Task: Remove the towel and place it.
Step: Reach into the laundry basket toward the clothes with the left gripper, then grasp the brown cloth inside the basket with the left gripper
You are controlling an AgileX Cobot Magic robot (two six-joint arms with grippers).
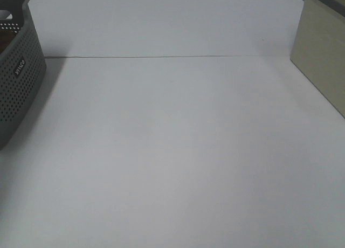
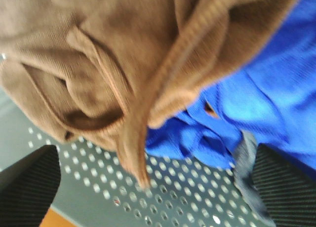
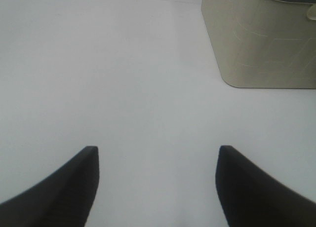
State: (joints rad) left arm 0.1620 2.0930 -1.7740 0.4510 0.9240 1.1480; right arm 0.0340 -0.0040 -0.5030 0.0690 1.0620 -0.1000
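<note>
The towel (image 2: 123, 49) is a crumpled brown terry cloth lying in folds inside the grey perforated basket (image 2: 187, 192), partly on top of a blue cloth (image 2: 266, 98). My left gripper (image 2: 150, 158) hovers close over the towel, open wide, its black fingers (image 2: 29, 182) on either side of a hanging fold and holding nothing. In the high view only the basket's side (image 1: 19, 81) shows at the left edge, and neither arm is visible. My right gripper (image 3: 158, 150) is open over bare white tabletop with nothing between its fingers.
A beige box (image 1: 323, 59) stands at the table's far right; the right wrist view shows it (image 3: 261, 44) ahead of the right gripper. The white table (image 1: 172, 151) stretches between basket and box, with a white backboard (image 1: 161, 21) behind.
</note>
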